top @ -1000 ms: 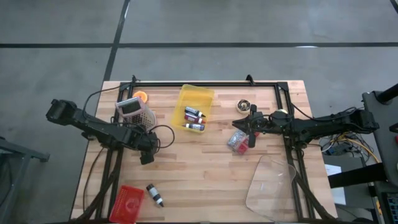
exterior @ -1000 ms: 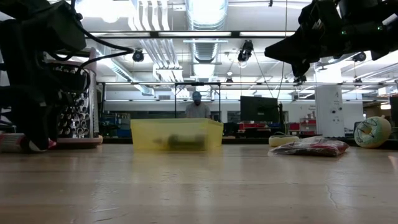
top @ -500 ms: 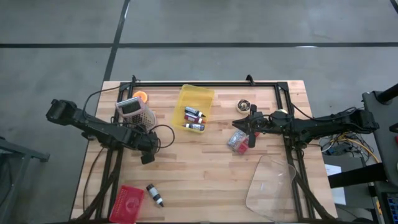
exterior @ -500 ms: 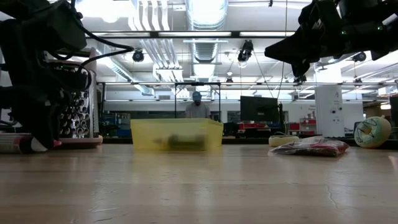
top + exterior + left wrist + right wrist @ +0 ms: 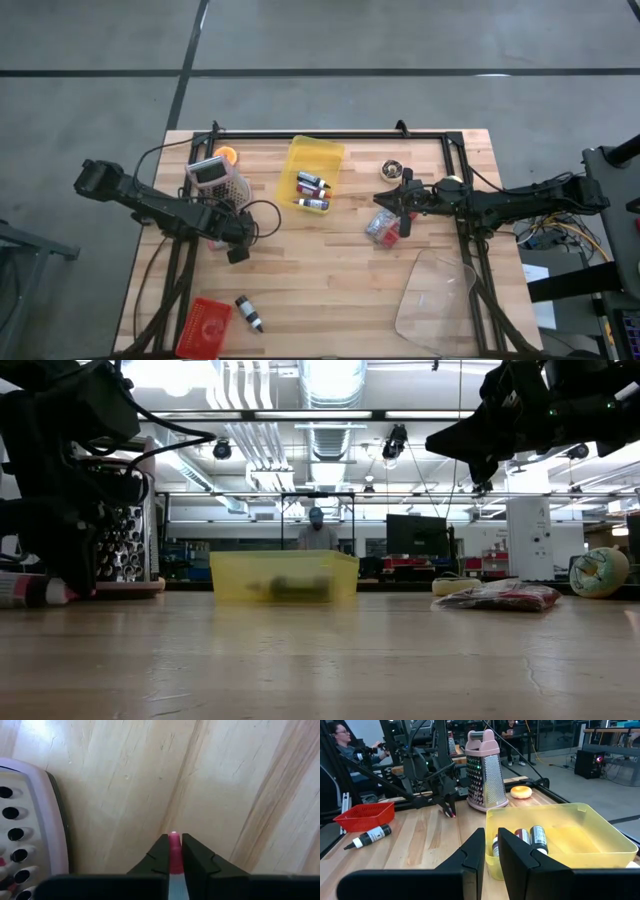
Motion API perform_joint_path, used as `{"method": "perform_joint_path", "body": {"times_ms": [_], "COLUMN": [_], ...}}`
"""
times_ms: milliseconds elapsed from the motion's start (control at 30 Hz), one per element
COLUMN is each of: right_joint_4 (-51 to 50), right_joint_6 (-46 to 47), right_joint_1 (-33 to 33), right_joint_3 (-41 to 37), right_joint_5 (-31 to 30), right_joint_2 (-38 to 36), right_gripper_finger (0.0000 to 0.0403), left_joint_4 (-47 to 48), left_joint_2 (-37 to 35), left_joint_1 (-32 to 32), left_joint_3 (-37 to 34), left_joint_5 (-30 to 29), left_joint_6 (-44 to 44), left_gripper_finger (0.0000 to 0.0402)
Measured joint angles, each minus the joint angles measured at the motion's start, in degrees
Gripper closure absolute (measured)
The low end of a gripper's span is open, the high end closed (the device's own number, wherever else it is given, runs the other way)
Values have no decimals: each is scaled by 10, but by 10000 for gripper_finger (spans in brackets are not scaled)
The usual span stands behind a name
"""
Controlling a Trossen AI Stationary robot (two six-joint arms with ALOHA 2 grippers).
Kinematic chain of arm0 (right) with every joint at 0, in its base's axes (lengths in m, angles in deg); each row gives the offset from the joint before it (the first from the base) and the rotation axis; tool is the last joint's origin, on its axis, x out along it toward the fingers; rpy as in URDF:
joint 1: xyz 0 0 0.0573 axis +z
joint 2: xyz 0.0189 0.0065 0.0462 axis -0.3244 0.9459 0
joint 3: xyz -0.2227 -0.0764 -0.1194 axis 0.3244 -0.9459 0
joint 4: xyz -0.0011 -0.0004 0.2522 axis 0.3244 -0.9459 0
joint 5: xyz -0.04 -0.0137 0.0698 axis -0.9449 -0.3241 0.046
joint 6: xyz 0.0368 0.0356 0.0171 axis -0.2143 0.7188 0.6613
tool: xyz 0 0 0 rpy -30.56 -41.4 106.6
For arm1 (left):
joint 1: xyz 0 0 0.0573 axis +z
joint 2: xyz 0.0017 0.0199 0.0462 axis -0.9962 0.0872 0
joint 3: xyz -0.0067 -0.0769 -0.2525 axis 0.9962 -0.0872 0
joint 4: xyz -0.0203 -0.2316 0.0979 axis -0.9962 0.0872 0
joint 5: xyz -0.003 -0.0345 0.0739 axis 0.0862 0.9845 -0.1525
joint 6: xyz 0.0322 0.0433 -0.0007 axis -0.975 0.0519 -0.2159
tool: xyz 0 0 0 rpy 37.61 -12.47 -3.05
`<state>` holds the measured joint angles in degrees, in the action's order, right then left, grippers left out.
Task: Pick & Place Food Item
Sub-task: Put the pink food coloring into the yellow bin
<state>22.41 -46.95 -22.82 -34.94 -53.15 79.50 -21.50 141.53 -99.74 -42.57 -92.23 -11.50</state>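
My left gripper stands near the table's left side, beside the pink-and-steel grater, pointing steeply down. It is shut on a small bottle that has a whitish body and a pink-red end. In the low view the bottle lies about level at table height. My right gripper hovers level over a clear packet of red sweets. Its fingers are almost together with nothing between them. A yellow bin at the far middle holds several small bottles. My left gripper pinches the small bottle's pink-red end between its two fingers. The fingers come steeply from above. The whitish body runs back out of sight under the gripper in the wrist view. I cannot tell whether the bottle is clear of the table.
An orange ring-shaped item lies behind the grater. A red basket and a dark bottle sit at the near left. A clear plastic lid is at the near right and a small bowl at the far right. Bare wood lies mid-table.
My left gripper has shut on the small bottle without moving from its place. In the low view the bottle has shifted a little to the left.
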Motion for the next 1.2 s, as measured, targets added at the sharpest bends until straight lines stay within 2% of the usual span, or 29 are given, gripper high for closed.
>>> {"method": "perform_joint_path", "body": {"times_ms": [167,333,600,833,1033,1200], "right_joint_4": [0,0,0,0,0,0], "right_joint_6": [0,0,0,0,0,0], "right_joint_1": [0,0,0,0,0,0], "right_joint_3": [0,0,0,0,0,0], "right_joint_5": [0,0,0,0,0,0], "right_joint_2": [0,0,0,0,0,0], "right_gripper_finger": [355,355,355,355,355,355], "left_joint_4": [0,-2,-1,47,109,140], "left_joint_2": [0,0,0,-2,-2,-2], "left_joint_1": [0,0,0,0,0,0], "left_joint_3": [0,0,1,58,135,184], "left_joint_5": [-1,-2,-2,-2,5,-1], "left_joint_6": [0,2,2,2,14,32], "left_gripper_finger": [373,398,397,390,365,305]}}
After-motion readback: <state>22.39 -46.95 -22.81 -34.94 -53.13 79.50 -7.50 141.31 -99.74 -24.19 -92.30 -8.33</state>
